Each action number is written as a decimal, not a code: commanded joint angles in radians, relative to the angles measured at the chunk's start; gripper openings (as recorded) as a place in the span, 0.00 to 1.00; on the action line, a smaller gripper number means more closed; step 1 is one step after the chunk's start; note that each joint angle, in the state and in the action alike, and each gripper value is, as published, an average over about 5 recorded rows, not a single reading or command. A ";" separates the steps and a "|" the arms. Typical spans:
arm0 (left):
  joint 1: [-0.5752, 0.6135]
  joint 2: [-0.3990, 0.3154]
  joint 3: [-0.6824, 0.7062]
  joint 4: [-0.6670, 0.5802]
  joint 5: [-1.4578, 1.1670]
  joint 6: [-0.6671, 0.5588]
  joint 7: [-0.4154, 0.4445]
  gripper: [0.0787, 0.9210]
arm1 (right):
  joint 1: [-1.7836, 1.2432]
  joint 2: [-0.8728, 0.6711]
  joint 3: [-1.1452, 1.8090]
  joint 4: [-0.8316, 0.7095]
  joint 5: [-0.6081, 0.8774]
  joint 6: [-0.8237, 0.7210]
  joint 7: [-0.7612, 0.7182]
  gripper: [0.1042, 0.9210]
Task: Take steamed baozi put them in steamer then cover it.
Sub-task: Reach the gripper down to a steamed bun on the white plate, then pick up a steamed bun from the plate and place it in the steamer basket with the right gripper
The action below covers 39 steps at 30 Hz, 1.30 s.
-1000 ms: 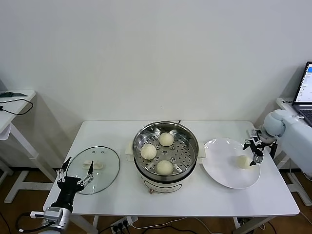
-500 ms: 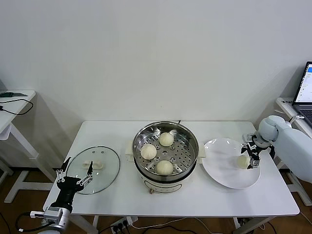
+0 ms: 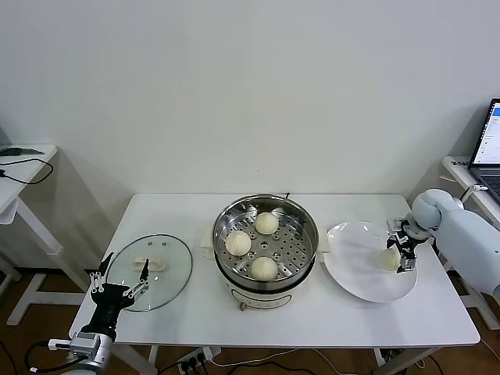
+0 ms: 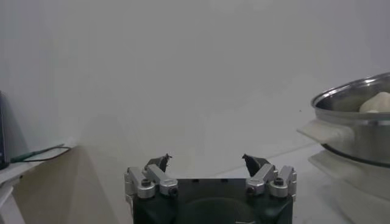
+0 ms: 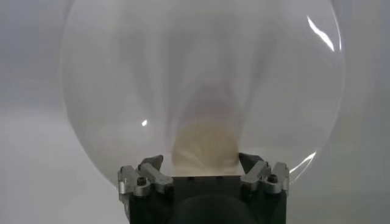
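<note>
Three buns (image 3: 264,268) were already set in the steamer (image 3: 301,209); the fourth bun (image 3: 389,258) lay on the plate (image 3: 355,273), straddled by the wide-open right gripper (image 3: 398,252). The lid (image 3: 173,266) was left uncovered beside the open, idle left gripper (image 3: 119,279).

Plain white wall (image 3: 250,86) behind a white rectangular table (image 3: 180,312), small white side desk (image 3: 23,160) left, brown wooden floor (image 3: 31,308) underneath.

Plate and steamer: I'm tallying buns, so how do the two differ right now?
The plate is flat, white and holds one bun; the steamer is deep, shiny steel and holds three. The open right end effector straddles the plate's bun; nothing hovers over the steamer. Both are round and uncovered.
</note>
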 commanded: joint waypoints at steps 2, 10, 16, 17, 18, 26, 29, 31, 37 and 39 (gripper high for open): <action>0.001 0.001 -0.003 -0.003 0.000 0.000 0.000 0.88 | -0.006 0.005 0.014 -0.006 -0.019 0.005 0.002 0.87; 0.000 -0.001 0.000 -0.001 0.001 -0.001 -0.001 0.88 | -0.005 0.009 0.014 -0.001 -0.020 0.005 -0.001 0.73; -0.001 -0.001 0.001 -0.002 0.001 -0.001 -0.002 0.88 | -0.007 0.004 0.013 0.014 -0.018 0.004 -0.005 0.72; -0.001 -0.002 0.002 -0.002 0.001 -0.001 -0.002 0.88 | -0.006 0.001 0.012 0.020 -0.015 0.003 -0.006 0.72; -0.001 -0.002 0.002 -0.003 0.001 0.000 -0.003 0.88 | -0.005 -0.003 0.011 0.027 -0.009 0.002 -0.007 0.72; 0.002 -0.001 0.003 -0.022 0.001 0.003 -0.006 0.88 | 0.127 -0.121 -0.144 0.212 0.189 -0.058 -0.038 0.71; 0.002 0.000 0.006 -0.027 0.001 0.006 -0.008 0.88 | 0.248 -0.180 -0.268 0.306 0.300 -0.103 -0.053 0.70; 0.002 0.001 0.007 -0.029 0.001 0.007 -0.009 0.88 | 0.352 -0.218 -0.364 0.377 0.374 -0.143 -0.062 0.70; 0.002 0.003 0.005 -0.027 0.000 0.005 -0.007 0.88 | 0.719 -0.283 -0.713 0.577 0.615 -0.287 -0.059 0.70; 0.002 0.005 0.004 -0.027 0.000 0.004 -0.006 0.88 | 0.848 -0.285 -0.836 0.639 0.683 -0.330 -0.049 0.70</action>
